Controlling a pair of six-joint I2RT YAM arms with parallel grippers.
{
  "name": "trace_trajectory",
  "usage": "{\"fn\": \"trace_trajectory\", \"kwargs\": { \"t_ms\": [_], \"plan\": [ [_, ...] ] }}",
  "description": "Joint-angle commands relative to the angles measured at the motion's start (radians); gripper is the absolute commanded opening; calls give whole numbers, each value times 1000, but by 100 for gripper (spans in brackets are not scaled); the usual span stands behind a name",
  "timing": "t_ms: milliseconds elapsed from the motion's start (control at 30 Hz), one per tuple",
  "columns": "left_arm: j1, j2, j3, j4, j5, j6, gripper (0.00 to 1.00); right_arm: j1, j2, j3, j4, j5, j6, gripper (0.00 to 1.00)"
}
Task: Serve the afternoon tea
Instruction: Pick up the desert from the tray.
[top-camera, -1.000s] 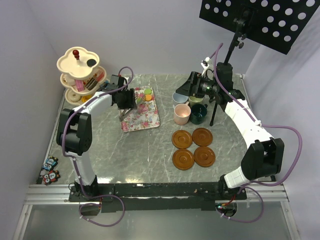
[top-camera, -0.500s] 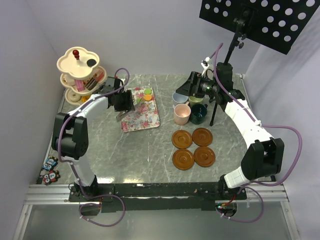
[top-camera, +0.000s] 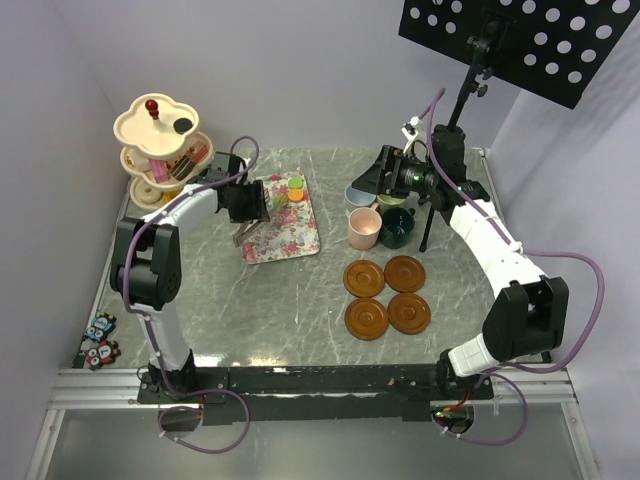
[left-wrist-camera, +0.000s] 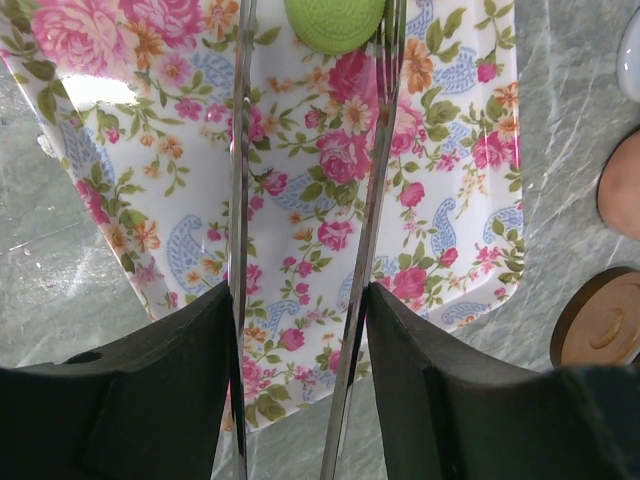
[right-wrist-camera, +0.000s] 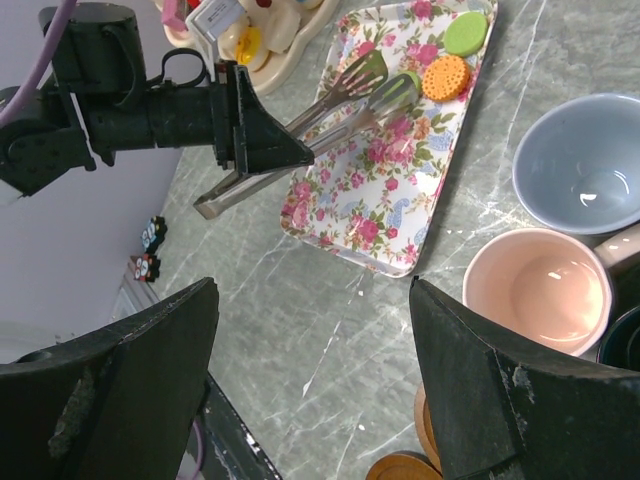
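left gripper (left-wrist-camera: 298, 300) clamps the tongs (left-wrist-camera: 238, 200) over the tray (left-wrist-camera: 470, 200), a green macaron (left-wrist-camera: 335, 20) between their arms. right gripper (right-wrist-camera: 310, 330) gapes wide, holding nothing, by the mugs (top-camera: 362, 228). saucers (top-camera: 385, 295) lie nearer the bases, stand (top-camera: 160, 150) far left.

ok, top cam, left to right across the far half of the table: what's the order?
cream three-tier stand → floral tray → pink mug → dark green mug
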Motion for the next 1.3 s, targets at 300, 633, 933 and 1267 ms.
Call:
{"fn": "trace_trajectory", "kwargs": {
  "t_ms": [300, 633, 933, 1267],
  "plan": [
    [0, 6, 52, 0, 54, 41, 44, -7, -48, 6, 17, 6, -15, 83],
    [4, -164, -6, 35, -5, -42, 41, -6, -38, 15, 18, 8, -9, 83],
    [23, -367, -37, -29, -124, -115, 41, -6, 1, 40, 28, -12, -1, 83],
    [84, -524, 137, -129, -299, -129, 41, -6, 37, 46, 78, -28, 25, 83]
  ]
}}
